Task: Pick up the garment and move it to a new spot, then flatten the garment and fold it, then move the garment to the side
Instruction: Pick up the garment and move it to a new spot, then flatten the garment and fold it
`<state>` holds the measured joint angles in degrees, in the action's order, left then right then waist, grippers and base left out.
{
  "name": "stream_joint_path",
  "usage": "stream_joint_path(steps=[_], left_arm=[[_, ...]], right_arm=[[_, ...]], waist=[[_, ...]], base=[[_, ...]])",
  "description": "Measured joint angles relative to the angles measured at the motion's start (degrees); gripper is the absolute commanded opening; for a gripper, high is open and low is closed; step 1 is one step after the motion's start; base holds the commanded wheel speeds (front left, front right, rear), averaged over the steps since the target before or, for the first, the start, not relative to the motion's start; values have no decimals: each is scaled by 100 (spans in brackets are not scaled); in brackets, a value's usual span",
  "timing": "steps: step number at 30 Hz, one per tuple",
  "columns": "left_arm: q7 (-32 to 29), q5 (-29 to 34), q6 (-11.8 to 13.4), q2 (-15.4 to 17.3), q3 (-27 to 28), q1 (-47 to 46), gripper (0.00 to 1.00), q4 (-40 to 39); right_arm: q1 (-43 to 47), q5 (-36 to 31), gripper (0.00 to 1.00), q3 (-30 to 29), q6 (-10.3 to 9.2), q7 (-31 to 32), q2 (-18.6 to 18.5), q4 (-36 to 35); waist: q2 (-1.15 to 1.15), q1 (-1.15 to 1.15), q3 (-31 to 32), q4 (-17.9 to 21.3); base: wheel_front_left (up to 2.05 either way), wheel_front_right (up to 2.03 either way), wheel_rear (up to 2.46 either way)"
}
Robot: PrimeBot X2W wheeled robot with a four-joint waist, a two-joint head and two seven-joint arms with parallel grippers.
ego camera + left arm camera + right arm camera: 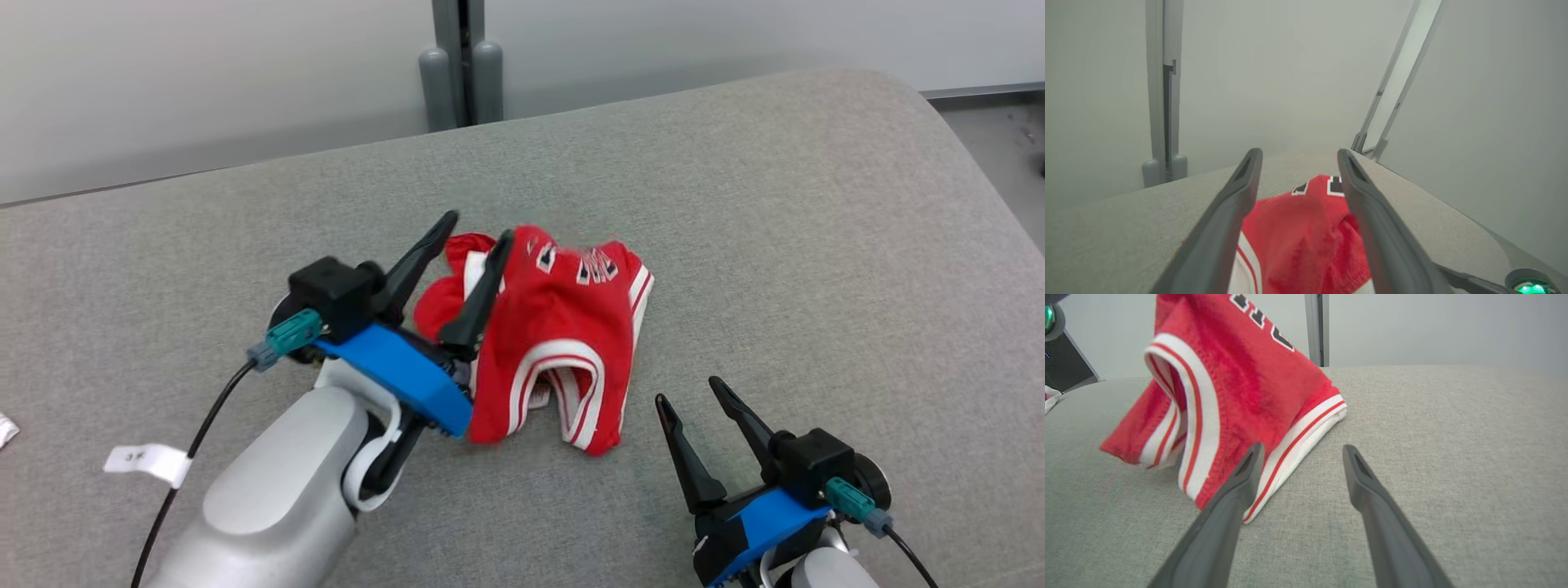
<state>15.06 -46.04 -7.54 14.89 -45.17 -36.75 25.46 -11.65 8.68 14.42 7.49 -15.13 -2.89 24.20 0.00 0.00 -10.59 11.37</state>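
Two open grippers, one crumpled red jersey (563, 327) mid grey cushion (816, 204). Release step, I'd say: left gripper (478, 227) has just opened & let go of the jersey; right gripper (689, 391) should take the striped hem so nothing drags. Pose: left forearm angles up-right, jaws spread, cloth between fingers but not pinched. Right sits low at near right, jaws spread, tips near jersey's corner, apart from it.
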Motion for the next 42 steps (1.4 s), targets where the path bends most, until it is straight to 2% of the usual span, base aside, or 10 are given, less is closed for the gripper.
stream_joint_path(steps=[2, 10, 15, 19, 25, 31, 36, 42], left_arm=[[1, 79, 0, 29, 185, 158, 100, 99], [2, 644, 1, 111, 1748, 1396, 100, 276], [1, 1159, 1, -123, 2819, 2269, 100, 118], [2, 1586, 1, -356, 3249, 2994, 100, -66], [1, 1874, 1, -643, 3559, 3758, 100, -250], [1, 1942, 1, -702, 3477, 3829, 100, -304], [1, 1930, 1, -650, 3281, 3651, 100, -285], [1, 1790, 1, -592, 3087, 3516, 100, -211]], right_arm=[[22, 7, 100, -49, 0, 0, 2, -10], [59, 82, 100, -218, 0, 1, 2, -76], [202, 109, 100, -354, 0, 1, 2, -48], [374, 151, 100, -466, 0, 0, 2, 1], [612, 167, 100, -511, 0, 1, 1, 108], [604, 146, 100, -366, 0, 0, 0, 80], [322, 198, 100, 289, 0, 0, 1, 12], [-452, 527, 100, 1325, 1, 0, 7, -10]], waist=[[0, 0, 29, -65], [0, 0, 374, -496], [0, 0, 654, -759], [0, -1, 863, -939], [0, -1, 989, -1082], [0, 0, 952, -1179], [0, 0, 843, -1293], [0, 1, 698, -1532]], base=[[0, 0, 0], [0, 0, 0], [0, 0, 0], [0, 0, 0], [0, 0, 0], [0, 0, 0], [0, 0, 0], [0, 0, 0]])
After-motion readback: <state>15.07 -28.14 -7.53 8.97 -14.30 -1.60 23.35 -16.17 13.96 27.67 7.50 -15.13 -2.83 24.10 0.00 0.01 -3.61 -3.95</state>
